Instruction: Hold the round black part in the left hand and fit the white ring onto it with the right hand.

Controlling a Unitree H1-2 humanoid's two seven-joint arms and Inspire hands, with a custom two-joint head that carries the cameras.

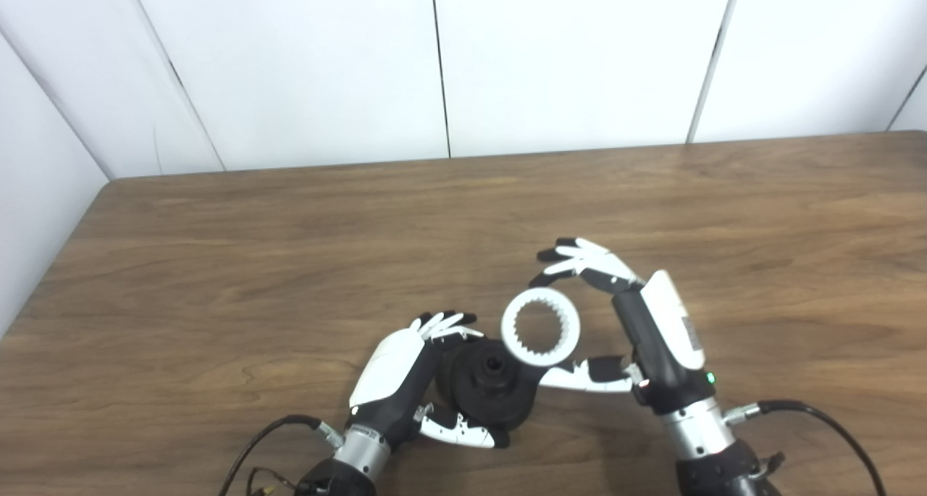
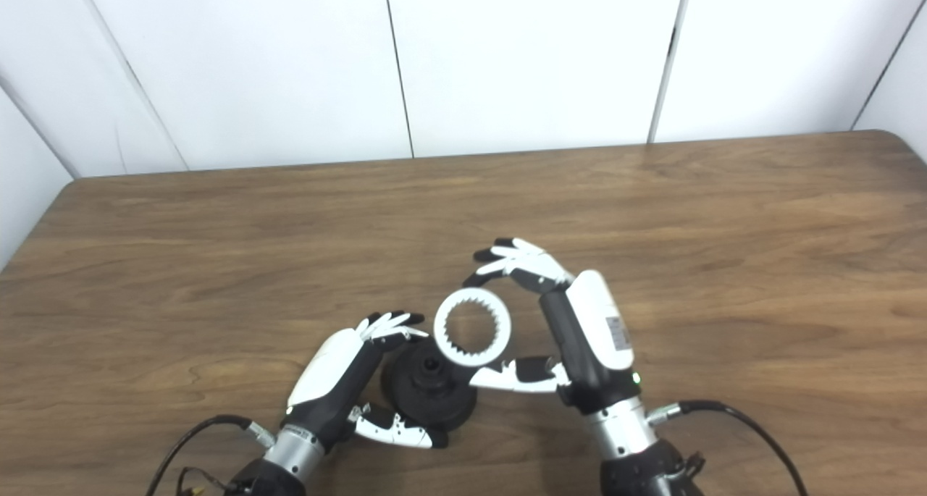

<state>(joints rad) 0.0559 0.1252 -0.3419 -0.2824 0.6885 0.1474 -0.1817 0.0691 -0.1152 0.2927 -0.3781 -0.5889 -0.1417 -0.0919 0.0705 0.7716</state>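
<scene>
Wooden tabletop (image 1: 290, 250): left hand (image 1: 405, 380) grips the black part (image 1: 487, 391), right hand (image 1: 644, 329) pinches the ring (image 1: 541, 326) just above-right of it; next, centre and lower.

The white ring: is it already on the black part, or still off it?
Off. The white ring, pinched in the right hand, sits up and right of the black part, whose hub is uncovered.

No readable text; label on right robot hand (image 1: 655, 322) too small to read.
</scene>
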